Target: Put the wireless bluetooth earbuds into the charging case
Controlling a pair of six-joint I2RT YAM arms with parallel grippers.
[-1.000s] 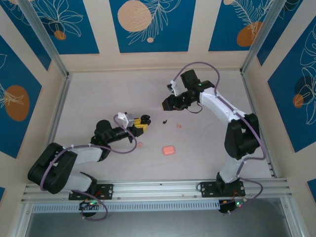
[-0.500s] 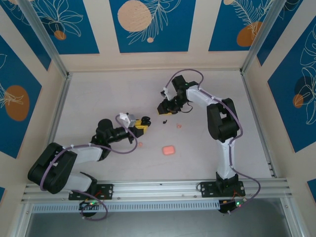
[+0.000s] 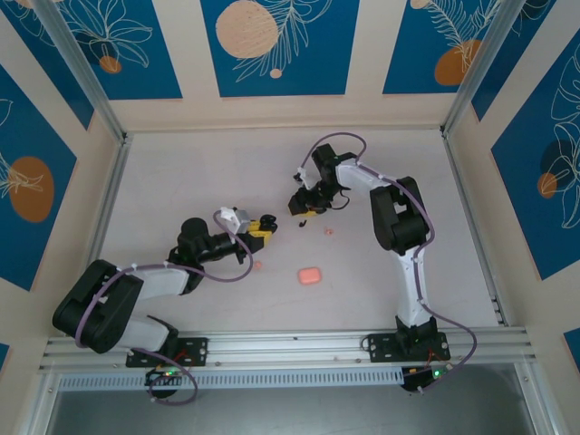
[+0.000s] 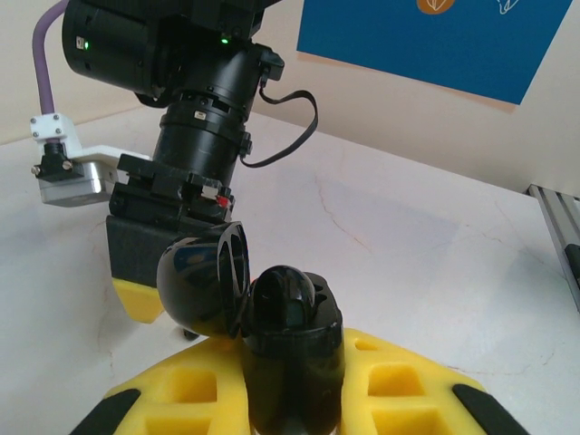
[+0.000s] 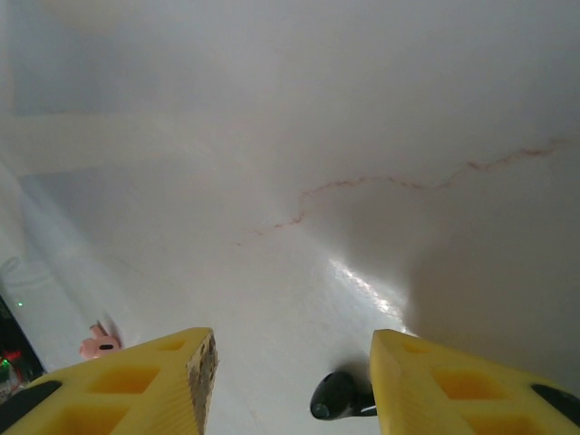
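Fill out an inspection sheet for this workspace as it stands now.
Surface: pale marbled table, faint reddish vein, some glare.
Job's things: pink charging case looks shut, flat on the table. Two pink earbuds lie loose, apart from it. Also a black case with its lid open, and a small black piece, earbud-like, on the table.
Clutter: nothing seen.
Grippers: left gripper has its jaws shut on the black case. Right gripper has its jaws open, with the black piece between them.
Cables: purple cables looped along both arms.
Surroundings: beige walls with blue leaf-print panels. Aluminium rail at the near edge.
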